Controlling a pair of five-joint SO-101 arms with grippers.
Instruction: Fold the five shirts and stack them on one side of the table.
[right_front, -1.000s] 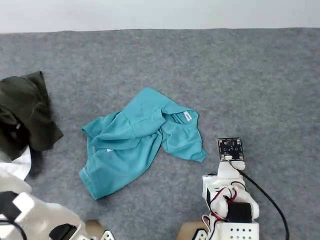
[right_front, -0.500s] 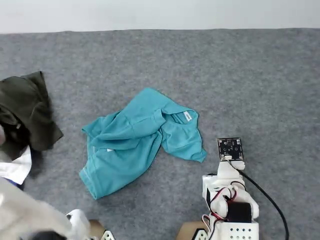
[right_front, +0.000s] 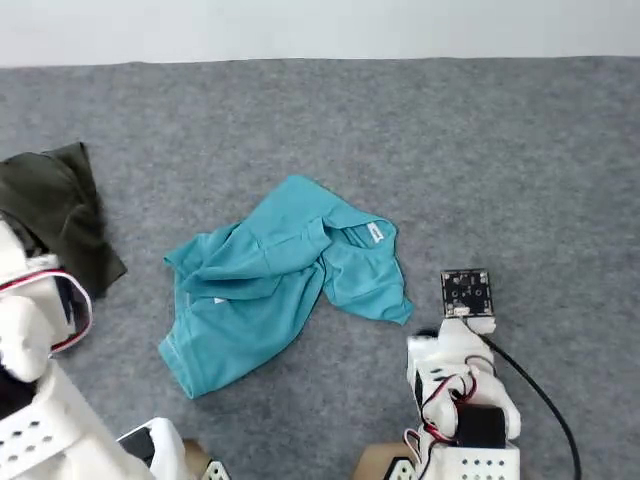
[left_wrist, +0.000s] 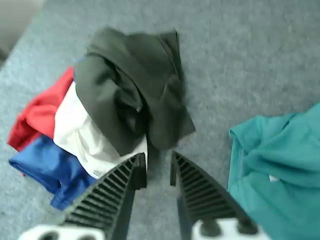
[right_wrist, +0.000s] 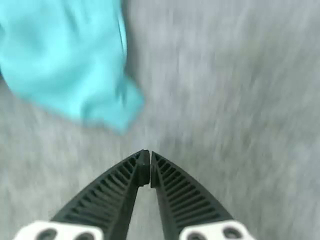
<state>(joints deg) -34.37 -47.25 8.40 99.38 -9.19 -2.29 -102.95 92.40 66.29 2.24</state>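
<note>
A crumpled teal shirt (right_front: 285, 275) lies in the middle of the grey mat; its edge shows in the left wrist view (left_wrist: 275, 165) and in the right wrist view (right_wrist: 65, 60). At the left edge a dark green shirt (right_front: 55, 215) tops a pile. In the left wrist view this dark green shirt (left_wrist: 130, 85) lies over a white shirt (left_wrist: 85, 135), a red shirt (left_wrist: 40, 115) and a blue shirt (left_wrist: 45, 170). My left gripper (left_wrist: 154, 167) hovers near the pile, open by a narrow gap and holding nothing. My right gripper (right_wrist: 146, 167) is shut over bare mat beside the teal shirt's corner.
The left arm (right_front: 35, 330) stands at the lower left, next to the pile. At the bottom right is the right arm (right_front: 462, 360) with its cable. The grey mat (right_front: 500, 160) is bare at the back and right, up to a pale wall (right_front: 320, 25).
The left gripper has come down from beyond the left edge to beside the shirt pile. The right arm has shifted slightly. The teal shirt has not moved.
</note>
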